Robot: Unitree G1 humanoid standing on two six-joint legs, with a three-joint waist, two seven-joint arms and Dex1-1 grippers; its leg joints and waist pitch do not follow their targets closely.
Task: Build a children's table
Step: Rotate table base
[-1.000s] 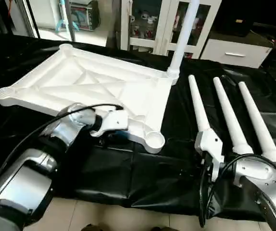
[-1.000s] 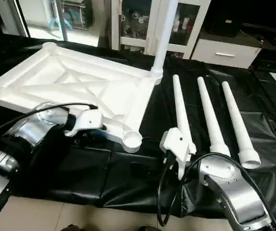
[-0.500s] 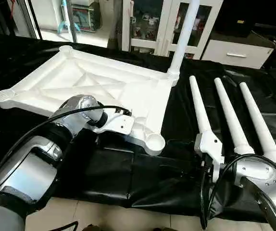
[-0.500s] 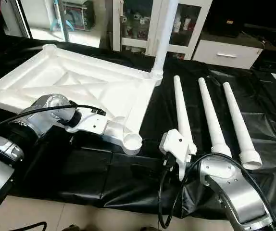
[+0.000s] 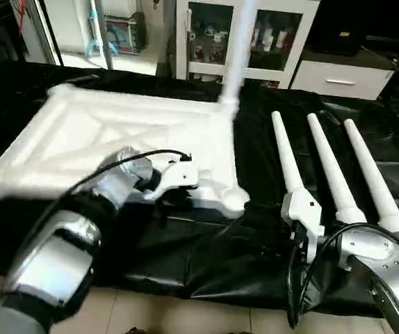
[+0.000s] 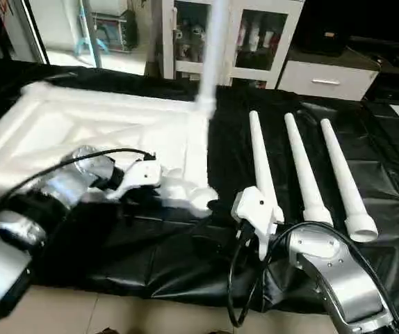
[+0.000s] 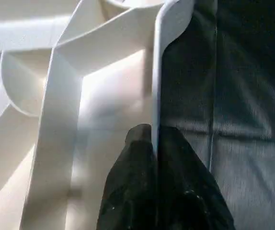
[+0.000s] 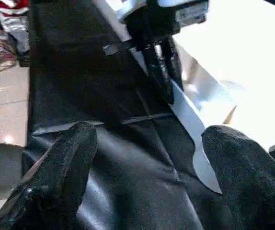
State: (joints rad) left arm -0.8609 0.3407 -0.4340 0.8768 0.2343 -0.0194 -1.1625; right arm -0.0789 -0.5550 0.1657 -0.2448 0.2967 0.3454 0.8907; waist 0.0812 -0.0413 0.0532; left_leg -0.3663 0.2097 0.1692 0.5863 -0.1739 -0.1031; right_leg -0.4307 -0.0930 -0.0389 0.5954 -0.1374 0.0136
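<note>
The children's table lies in parts on the black cloth. Its white tabletop (image 5: 116, 132) rests underside up and looks blurred. One white leg (image 5: 234, 56) stands upright in its far right corner socket. Three more legs (image 5: 328, 163) lie side by side to the right of it. My left gripper (image 7: 154, 139) is shut on the thin rim of the tabletop's near edge, close to the near right corner socket (image 5: 235, 200). My right gripper (image 8: 147, 182) hangs open over the cloth near the table's front edge, beside the thick ends of the lying legs, with nothing between its fingers.
The black-draped work table (image 5: 206, 257) ends just in front of my arms, with tiled floor below. Glass-door cabinets (image 5: 269, 42) and a white drawer unit (image 5: 338, 76) stand behind the table. A black cable (image 5: 293, 278) loops off my right forearm.
My left gripper has shut on the tabletop's near rim. The tabletop has turned on the cloth: its left corner has come nearer and the corner with the standing leg has swung left. The right arm is still.
</note>
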